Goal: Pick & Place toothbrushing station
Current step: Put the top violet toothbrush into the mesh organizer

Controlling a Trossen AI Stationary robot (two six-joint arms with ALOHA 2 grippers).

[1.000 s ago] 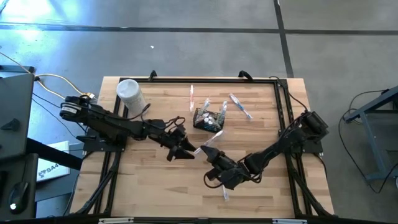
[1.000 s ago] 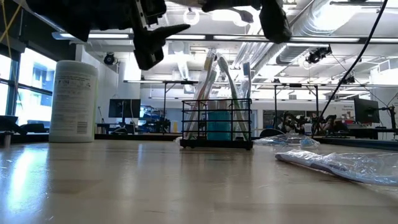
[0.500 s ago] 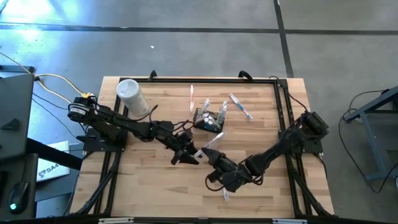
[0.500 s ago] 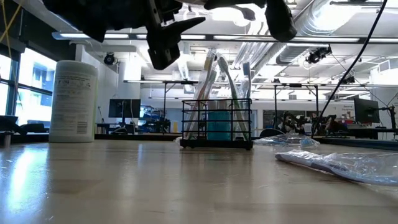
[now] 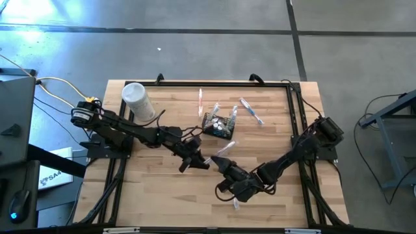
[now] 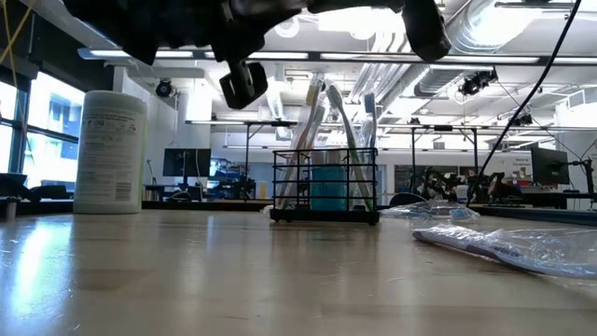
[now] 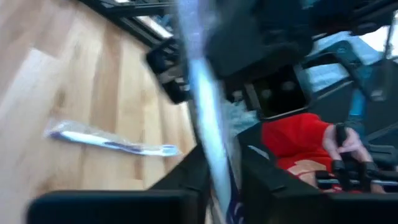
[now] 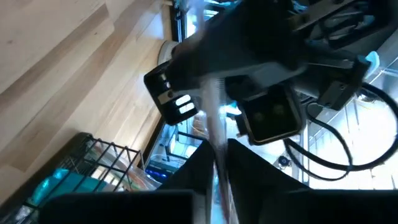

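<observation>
The bench (image 5: 149, 195) is pale wood planking with a black frame around it. Two dark arms reach in from its sides and meet near the middle.

One white canister (image 5: 136, 99) stands at the far left corner. It carries a printed label (image 6: 104, 154), too small to read.

One caddy (image 5: 218, 125) of black wire mesh stands upright on the bench. It is just beyond the two hands, toward the far edge, apart from both and touched by neither. From the low view the caddy (image 6: 325, 184) holds several pale brushes standing on end and something teal. The exact number of brushes cannot be told.

The left hand (image 5: 205, 161) and right hand (image 5: 221, 162) sit tip to tip above the bench. One wrapped toothbrush (image 5: 225, 149) lies between them. In the left wrist view, that arm's fingers (image 7: 189, 177) are drawn in against the pale toothbrush (image 7: 208, 118), clamped on it. In the right wrist view, that arm's fingers (image 8: 202, 158) also sit tight on either side of the toothbrush (image 8: 214, 118).

Three more wrapped brushes lie loose on the bench. One (image 5: 200, 102) is beyond the caddy. One (image 5: 251, 111) is to the caddy's right. One (image 5: 234, 203) is near the front, under the right arm.
</observation>
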